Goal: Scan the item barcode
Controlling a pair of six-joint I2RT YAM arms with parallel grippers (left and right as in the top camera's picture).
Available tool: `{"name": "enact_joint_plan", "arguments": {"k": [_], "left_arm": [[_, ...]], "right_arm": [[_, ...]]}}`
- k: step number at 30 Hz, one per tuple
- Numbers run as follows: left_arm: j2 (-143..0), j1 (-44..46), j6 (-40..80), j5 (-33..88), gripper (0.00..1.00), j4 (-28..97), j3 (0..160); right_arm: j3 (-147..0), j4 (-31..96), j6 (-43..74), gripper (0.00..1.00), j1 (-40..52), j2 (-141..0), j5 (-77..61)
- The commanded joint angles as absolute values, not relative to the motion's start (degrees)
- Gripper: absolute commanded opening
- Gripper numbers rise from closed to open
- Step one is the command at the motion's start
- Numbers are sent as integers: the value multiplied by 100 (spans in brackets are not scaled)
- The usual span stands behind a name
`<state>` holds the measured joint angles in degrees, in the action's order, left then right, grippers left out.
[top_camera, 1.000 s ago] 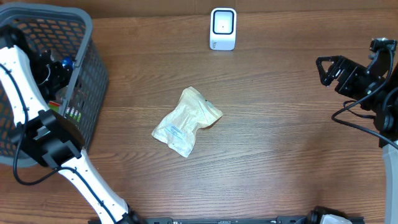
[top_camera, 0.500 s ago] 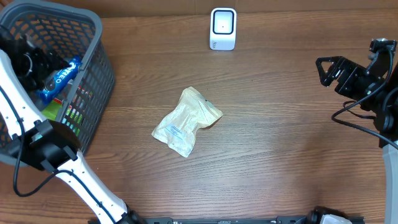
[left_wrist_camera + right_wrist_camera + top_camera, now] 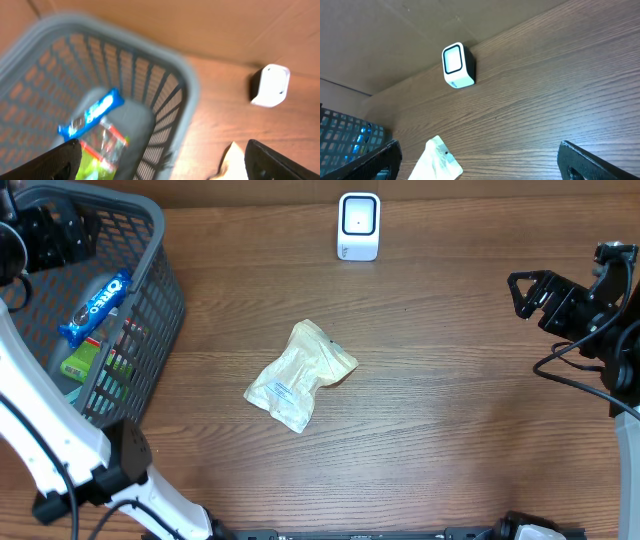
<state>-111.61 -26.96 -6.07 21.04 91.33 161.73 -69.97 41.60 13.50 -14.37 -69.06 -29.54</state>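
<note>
At the far left corner of the surface (image 3: 450,430), my left jaws have risen clear of the basket (image 3: 170,280), spread wide and empty, leaving the blue packet (image 3: 95,298) inside it. That item looks finished with. The pale pouch (image 3: 300,375) lies mid-surface, untouched, well short of the scanner (image 3: 359,225) at the far edge. My right jaws hang released by the right edge.

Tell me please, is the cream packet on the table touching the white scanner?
Apart. The overhead view shows a wide strip of bare table between the cream packet and the white scanner, which stands at the far edge.
</note>
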Motion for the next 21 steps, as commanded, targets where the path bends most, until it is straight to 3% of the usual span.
{"name": "enact_joint_plan", "arguments": {"k": [1, 10, 15, 21], "left_arm": [[-10709, -2698, 21, 2182, 95, 8733, 16212], [-10707, -2687, 8, 1975, 86, 8038, 16210], [-11260, -2130, -1208, 2178, 88, 8731, 16210], [-12086, -1229, -1680, 1907, 89, 9671, 16210]], "right_arm": [[-7175, 4152, 1356, 100, -1448, -6818, -2926], [-7175, 4320, 1356, 100, -1448, -6818, -2923], [-7175, 4333, 1356, 100, -1448, -6818, -2923], [-7175, 4331, 1356, 100, -1448, -6818, -2926]]}}
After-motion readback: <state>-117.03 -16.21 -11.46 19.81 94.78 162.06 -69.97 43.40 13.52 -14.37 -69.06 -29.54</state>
